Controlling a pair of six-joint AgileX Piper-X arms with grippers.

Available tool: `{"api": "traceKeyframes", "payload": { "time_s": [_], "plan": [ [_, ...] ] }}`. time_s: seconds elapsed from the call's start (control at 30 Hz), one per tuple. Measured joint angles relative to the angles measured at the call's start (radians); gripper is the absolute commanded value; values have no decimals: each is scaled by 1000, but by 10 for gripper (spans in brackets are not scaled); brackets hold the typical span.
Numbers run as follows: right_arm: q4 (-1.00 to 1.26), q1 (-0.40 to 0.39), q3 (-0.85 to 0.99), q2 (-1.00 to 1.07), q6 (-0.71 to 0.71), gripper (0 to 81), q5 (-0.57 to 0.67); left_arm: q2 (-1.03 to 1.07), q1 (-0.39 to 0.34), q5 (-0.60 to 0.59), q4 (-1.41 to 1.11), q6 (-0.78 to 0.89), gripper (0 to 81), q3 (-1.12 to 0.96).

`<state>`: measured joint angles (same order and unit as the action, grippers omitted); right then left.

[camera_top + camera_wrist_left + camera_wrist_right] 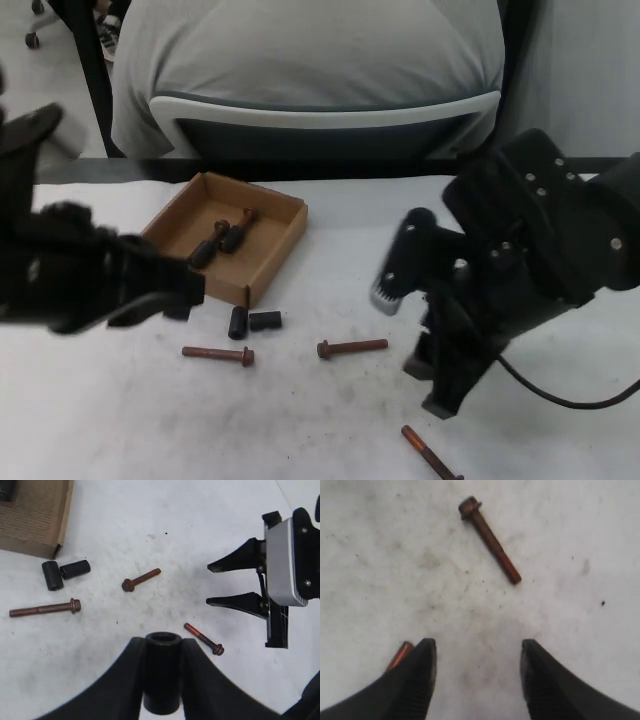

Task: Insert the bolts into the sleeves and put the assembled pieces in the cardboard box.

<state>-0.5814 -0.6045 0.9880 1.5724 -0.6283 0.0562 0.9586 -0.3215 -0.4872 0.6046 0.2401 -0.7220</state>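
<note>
My left gripper (162, 647) is shut on a black sleeve (162, 680), held upright with its bore facing the camera; the arm hangs at the bench's left (150, 285). My right gripper (477, 667) stands open above the bench, also seen as the right gripper (210, 584) in the left wrist view. A rusty bolt (490, 540) lies beyond its fingers, and a second bolt's tip (400, 656) peeks out beside one finger. Three bolts (218, 353) (352, 347) (430, 452) lie loose. Two spare sleeves (250, 321) rest by the cardboard box (275, 250), which holds two assembled pieces (222, 240).
The right arm's body (530, 250) rises over the bench's right side, with a cable (560, 398) trailing from it. A chair with a seated person (310, 70) stands behind the far edge.
</note>
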Motion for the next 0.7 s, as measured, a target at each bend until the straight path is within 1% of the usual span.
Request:
{"api": "traceKeyframes", "payload": {
  "time_s": [0.13,0.33,0.47,0.57,0.7],
  "plan": [
    [53,-37,4,17,-84,483,-42,-115,-9,-35,0,20,8,58],
    [39,-39,31,82,-110,478,-95,-243,-21,-54,-22,8,8,137],
    [2,-39,111,165,-141,430,-125,-332,-24,-54,-87,-27,8,208],
    [0,-39,134,180,-154,430,-126,-430,-23,-54,-141,-44,8,254],
    [-21,-39,211,223,-183,430,-129,-539,-23,-59,-161,-58,8,292]
  ]
}}
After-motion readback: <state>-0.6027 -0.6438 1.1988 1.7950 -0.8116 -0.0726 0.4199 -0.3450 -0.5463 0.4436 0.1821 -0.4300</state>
